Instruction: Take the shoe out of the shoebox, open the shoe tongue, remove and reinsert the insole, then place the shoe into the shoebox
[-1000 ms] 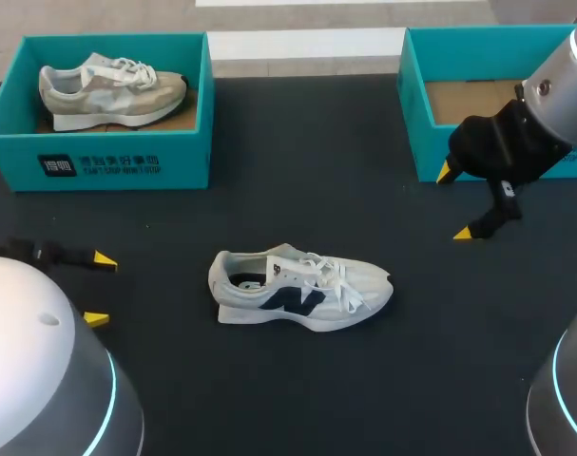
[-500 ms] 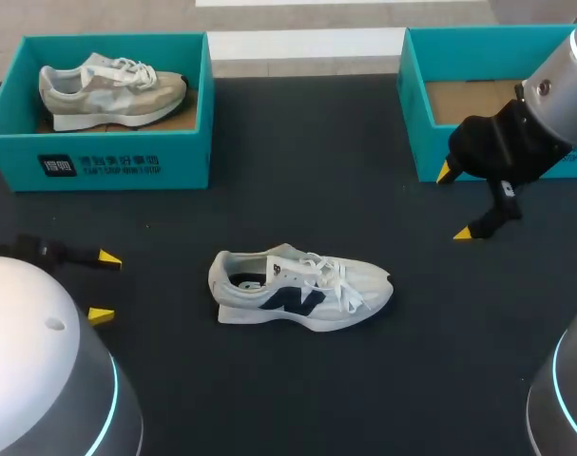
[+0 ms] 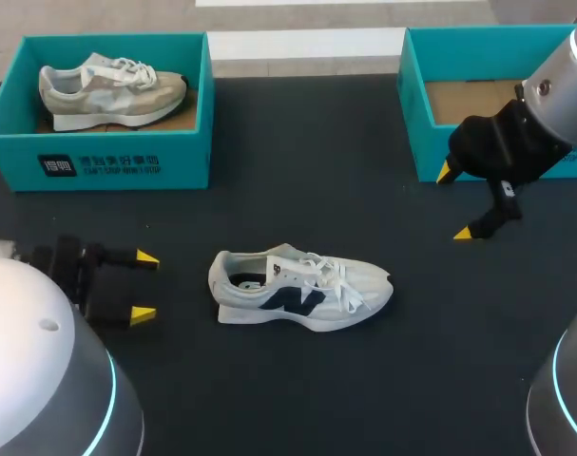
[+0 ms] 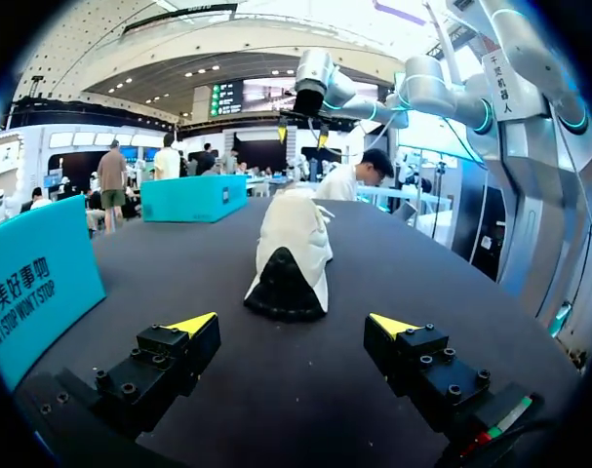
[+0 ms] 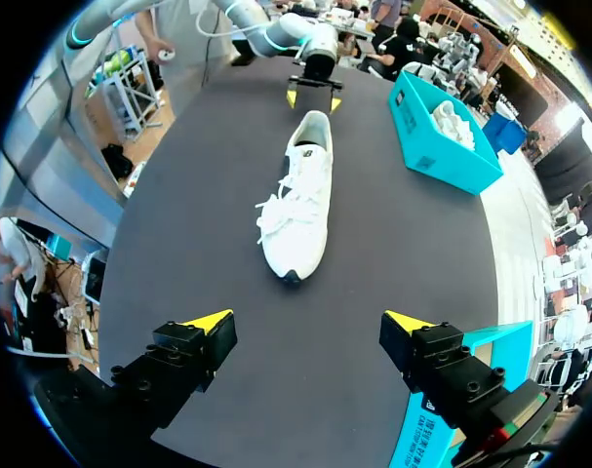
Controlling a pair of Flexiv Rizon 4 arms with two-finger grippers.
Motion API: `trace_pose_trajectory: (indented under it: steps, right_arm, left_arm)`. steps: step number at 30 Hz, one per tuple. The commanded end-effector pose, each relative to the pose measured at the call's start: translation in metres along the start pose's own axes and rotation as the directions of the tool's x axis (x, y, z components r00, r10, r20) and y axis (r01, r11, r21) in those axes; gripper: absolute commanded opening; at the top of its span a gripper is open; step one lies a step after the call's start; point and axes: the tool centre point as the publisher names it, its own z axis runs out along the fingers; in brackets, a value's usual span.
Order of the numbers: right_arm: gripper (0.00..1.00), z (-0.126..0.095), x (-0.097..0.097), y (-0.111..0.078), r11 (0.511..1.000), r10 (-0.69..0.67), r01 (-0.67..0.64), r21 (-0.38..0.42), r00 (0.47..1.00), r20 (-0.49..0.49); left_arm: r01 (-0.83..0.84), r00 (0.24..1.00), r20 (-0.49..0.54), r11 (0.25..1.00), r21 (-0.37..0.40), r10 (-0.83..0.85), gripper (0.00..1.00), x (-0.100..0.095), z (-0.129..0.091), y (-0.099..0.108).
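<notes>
- White shoe (image 3: 302,290) with a dark side emblem sits upright on its sole mid-table, outside both boxes. Laces are loose over the tongue and the insole shows dark in the opening.
- Left gripper (image 3: 145,285) is low over the table beside the heel end, near it but not touching. Its fingers are spread wide and hold nothing. In the left wrist view the heel sits straight ahead, centred on the gap between the tips.
- Right gripper (image 3: 454,202) hovers just in front of the right shoebox (image 3: 416,114), well apart from the shoe's toe end. Its fingers are also spread wide and hold nothing. In the right wrist view the toe points back at it.
- The right shoebox is teal and shows a bare cardboard floor. The right arm's dark wrist covers part of its front wall.
- Left shoebox (image 3: 117,166) is also teal and stands at the far left of the table. A beige shoe (image 3: 112,90) lies in it, toe toward the table's middle.
- Table (image 3: 298,180) has a flat, matte black top.
- Print: black logo block and dark lettering on the left shoebox's front wall. The right shoebox's outer wall also carries dark lettering, seen in the right wrist view.
</notes>
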Motion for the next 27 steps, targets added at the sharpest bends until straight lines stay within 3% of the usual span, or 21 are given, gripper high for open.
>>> trace_pose_trajectory:
  steps: [1,15,27]
  right_arm:
    - [1.0,0.002,-0.001,0.0,1.0,0.001,-0.001,0.003,1.0,0.0]
    - [1.0,0.002,-0.001,0.0,1.0,0.001,-0.001,0.003,1.0,0.0]
    - [1.0,0.002,-0.001,0.0,1.0,0.001,-0.001,0.003,1.0,0.0]
  left_arm:
    - [-0.004,1.0,0.008,1.0,-0.01,0.005,1.0,0.0,0.016,-0.004]
    - [0.007,0.999,0.039,1.0,-0.025,-0.006,1.0,-0.004,0.062,-0.005]
    - [0.011,0.999,0.036,0.999,-0.039,-0.01,1.0,-0.007,0.087,-0.013]
